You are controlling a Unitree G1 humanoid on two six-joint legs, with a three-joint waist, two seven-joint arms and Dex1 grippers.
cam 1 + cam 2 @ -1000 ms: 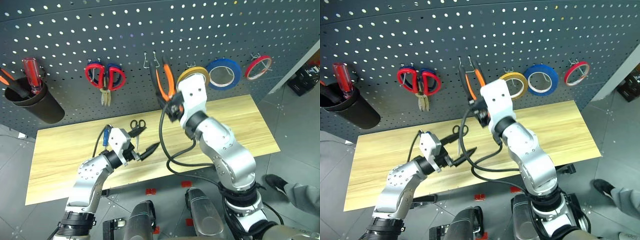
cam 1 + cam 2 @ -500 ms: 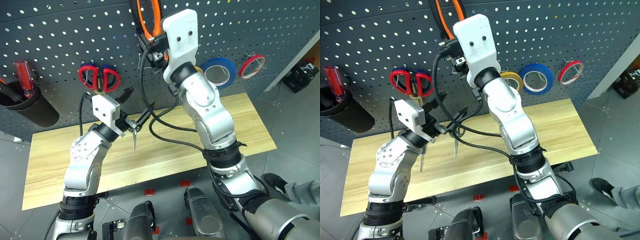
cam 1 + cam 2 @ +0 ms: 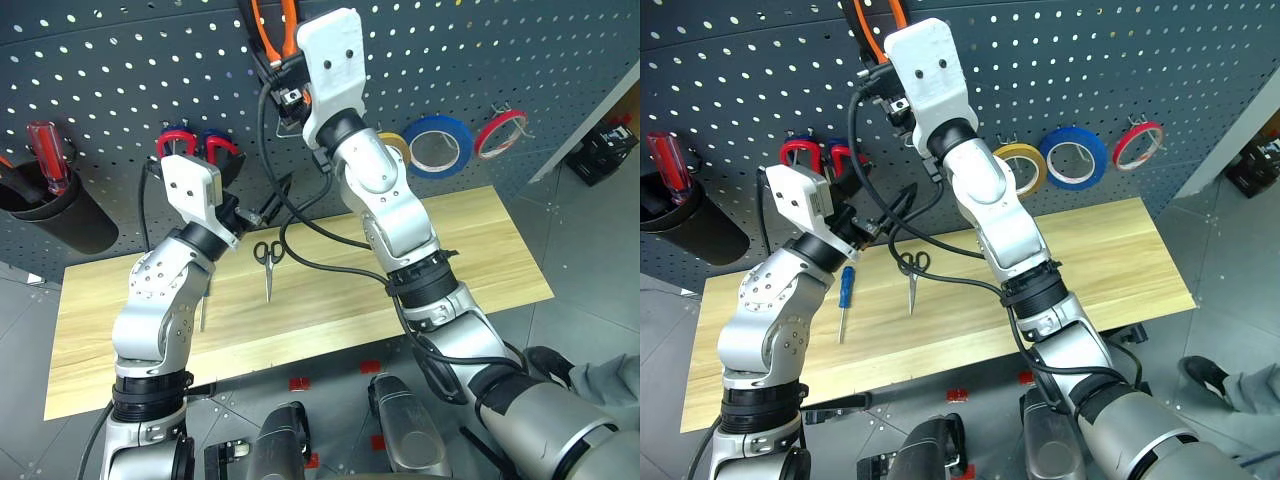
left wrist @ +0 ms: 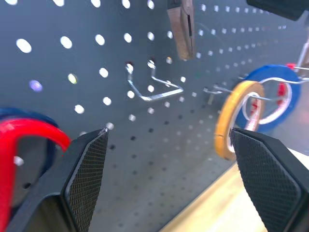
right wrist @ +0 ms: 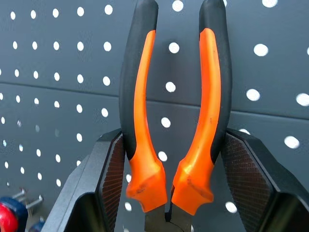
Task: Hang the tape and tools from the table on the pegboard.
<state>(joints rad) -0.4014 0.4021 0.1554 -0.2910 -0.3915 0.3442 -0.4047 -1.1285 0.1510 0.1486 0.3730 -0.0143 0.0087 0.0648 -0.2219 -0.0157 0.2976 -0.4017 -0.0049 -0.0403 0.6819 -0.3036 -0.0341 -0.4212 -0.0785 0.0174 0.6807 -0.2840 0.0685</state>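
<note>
Orange-and-black pliers [image 3: 278,25] stand against the dark grey pegboard [image 3: 100,90] near the top of the left eye view, handles up, held by the right gripper [image 3: 285,75] at the end of the raised right arm. Lower down, the left gripper [image 3: 270,205] hangs in front of the board with its fingers spread wide and nothing between them, just beside the larger red-and-blue scissors [image 3: 190,145] that hang on a hook. On the light wooden table [image 3: 480,250] the small black-handled scissors [image 3: 267,262] lie with the blades pointing toward the near edge. The yellow roll [image 3: 395,150], the blue roll [image 3: 440,143] and the thin red ring of tape [image 3: 502,133] hang in a row on the board to the right, the red ring on its own hook. A black cup [image 3: 55,210] with a red screwdriver [image 3: 45,150] sits at the far left. In the right eye view the blue-handled screwdriver [image 3: 845,290] lies on the table just left of the small scissors. In the left wrist view the parted black fingers [image 4: 87,169] frame a bare metal hook [image 4: 152,89], with the pliers' nose above it. In the right wrist view the right gripper's pads [image 5: 113,179] press on the outer sides of the two pliers handles, gripping them near their base.
</note>
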